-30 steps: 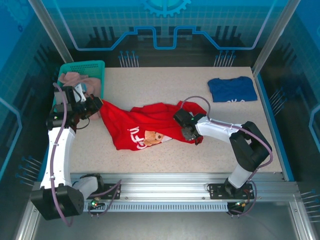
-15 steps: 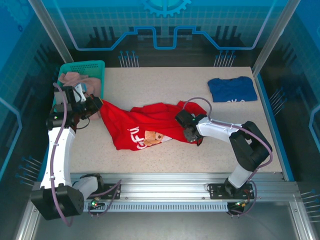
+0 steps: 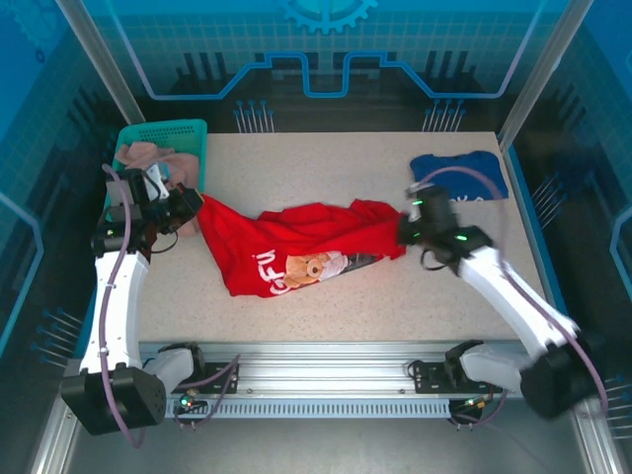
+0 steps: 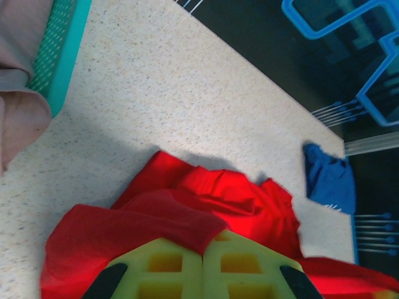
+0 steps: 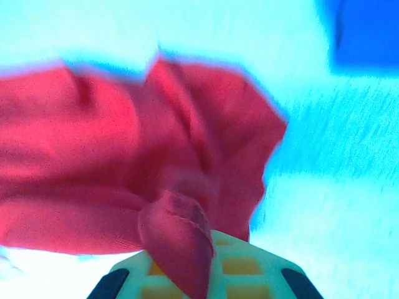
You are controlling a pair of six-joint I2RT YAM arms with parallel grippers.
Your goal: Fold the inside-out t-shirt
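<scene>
Red shirt (image 3: pixel 296 252) now lies stretched along the counter (image 3: pixel 326 316), running out from the basket (image 3: pixel 168 133). The right end effector (image 3: pixel 405 235) has just closed on the end farthest from the basket and lifted it off the table. The left end effector (image 3: pixel 196 209) stays clamped on the corner beside the basket. They look to be spreading it flat before any fold.

A teal plastic basket (image 3: pixel 184 132) sits at the far left corner of the speckled beige table (image 3: pixel 296 163), with a pale pinkish-beige garment (image 3: pixel 146 155) heaped inside and spilling over its rim. A dark blue t-shirt (image 3: pixel 476 171) lies folded near the far right corner
</scene>
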